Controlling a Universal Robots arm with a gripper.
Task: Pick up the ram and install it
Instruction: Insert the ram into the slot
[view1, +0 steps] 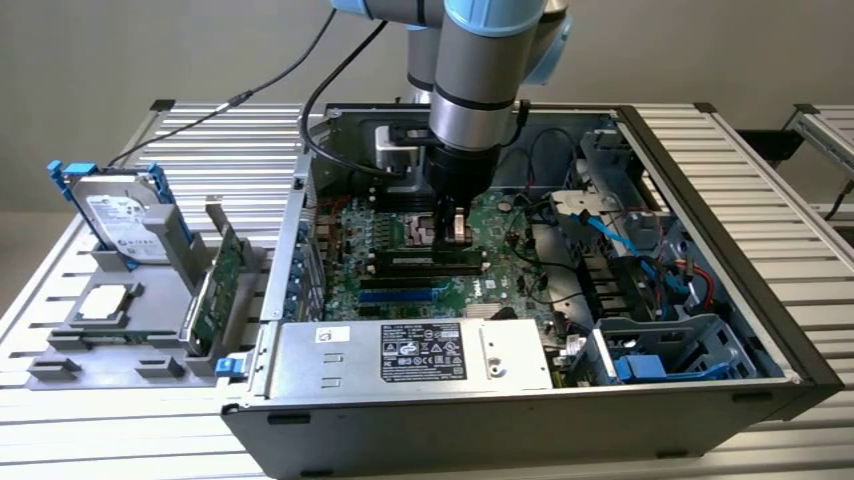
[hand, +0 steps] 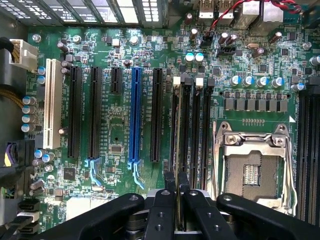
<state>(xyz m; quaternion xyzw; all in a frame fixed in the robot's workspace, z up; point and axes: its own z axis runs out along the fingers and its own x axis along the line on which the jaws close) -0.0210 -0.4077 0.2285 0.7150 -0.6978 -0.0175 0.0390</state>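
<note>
Where the single arm (view1: 474, 90) drops straight down into the open computer case (view1: 787, 350), its one gripper (view1: 454, 228) hangs over the motherboard (hand: 125, 125). The wrist is vertical, and a black cable (view1: 327, 70) trails off toward eleven o'clock in the exterior view. Two black fingers (hand: 162, 205) are pressed in on one ram (hand: 178, 207), a thin stick seen edge-on between them, so the gripper is pinching it. The ram runs the same way as the four black memory slots (hand: 191, 120), which stand side by side next to the one open processor socket (hand: 250, 170). It sits over that group, and whether it touches a slot cannot be told. More black slots flank the socket's far side, their number unclear. Among the expansion slots, the wrist view gives one white slot (hand: 52, 102), one blue slot (hand: 135, 115) and four black ones, including one short black slot (hand: 116, 80).

In the exterior view, one power supply (view1: 420, 352) lies at six o'clock of the gripper, and a bundle of blue cables (view1: 614, 240) lies at three o'clock. Outside the case, at nine o'clock, one grey holder (view1: 140, 345) carries three things. One hard drive (view1: 120, 215) stands upright, one large green expansion card (view1: 220, 285) stands on edge, and one flat silver part (view1: 107, 305) lies down.
</note>
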